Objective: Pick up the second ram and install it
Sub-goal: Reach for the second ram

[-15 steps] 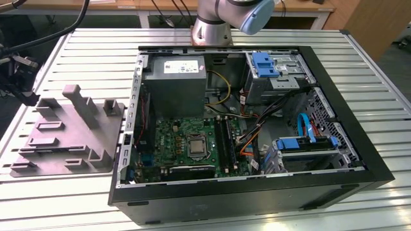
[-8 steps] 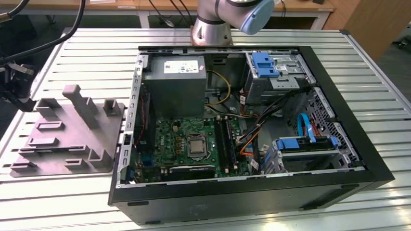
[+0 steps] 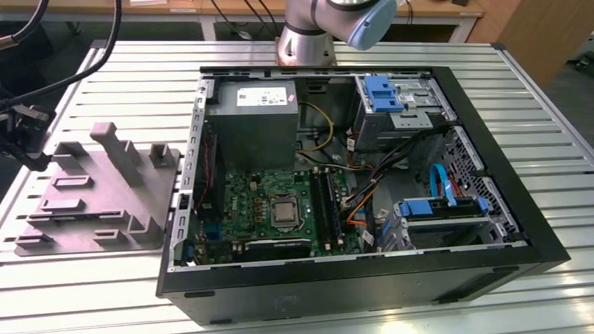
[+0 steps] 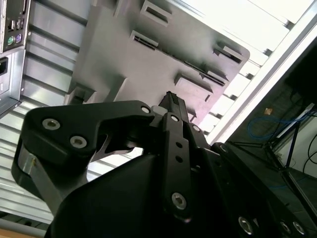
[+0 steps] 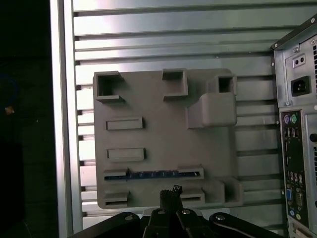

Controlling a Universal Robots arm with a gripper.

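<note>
On the slatted metal bench (image 3: 519,76), an open black computer case (image 3: 483,271) lies on its side, with the robot arm's base (image 3: 311,35) at twelve o'clock of it in the exterior view. Inside the case, the grey power-supply box (image 3: 250,132) sits at twelve o'clock of the green motherboard (image 3: 250,202). At nine o'clock of the case, just beside its wall, a grey fixture plate (image 3: 93,202) with raised pockets and posts rests on the bench.

The first wrist view looks down on this plate, and the second ram (image 5: 153,174) stands on its long edge in one of its long slots. The ram shows as a dark blue strip, held between two end brackets. The claw (image 5: 171,191) hangs over the plate near the ram and clear of it. Its tips are drawn together with nothing between them. The second wrist view shows the claw (image 4: 171,99) from the side, pointing at the plate. The case's rear panel (image 5: 297,148) with its ports stands beside the plate.
</note>
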